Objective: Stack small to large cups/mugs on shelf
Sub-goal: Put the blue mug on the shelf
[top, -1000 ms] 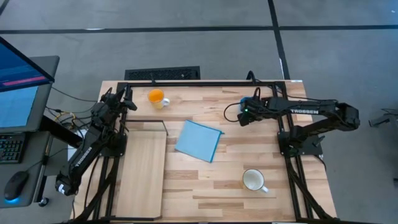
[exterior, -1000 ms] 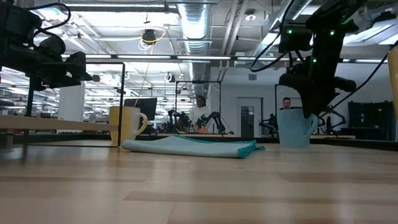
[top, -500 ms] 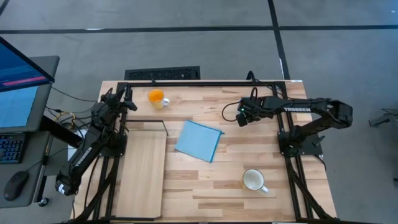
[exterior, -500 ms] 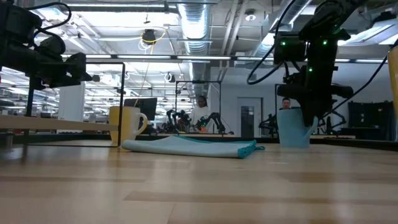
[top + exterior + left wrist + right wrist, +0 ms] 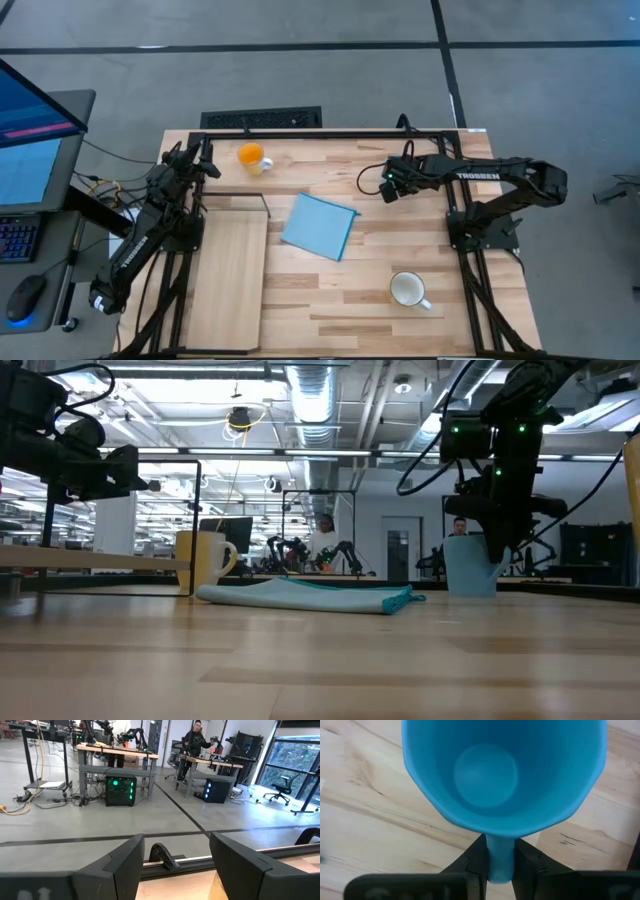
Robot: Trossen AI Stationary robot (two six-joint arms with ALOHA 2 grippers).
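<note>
The right claw (image 5: 499,865) pinches the handle of the light blue ceramic mug (image 5: 502,775), which stands on the pale wooden bench (image 5: 400,250) at its far right. A grip on the handle alone could let the mug swing or slip when lifted. The left claw (image 5: 175,865) hangs spread near the flat light-wood shelf (image 5: 228,275). Beyond lie grey floor and workstations.

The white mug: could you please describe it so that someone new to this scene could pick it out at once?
On the wooden table, look past the blue cloth in the middle toward the near right part. There, standing alone with its mouth up, is the white mug. Unlike the orange mug at the far left and the light blue mug, it is cream-white.
</note>
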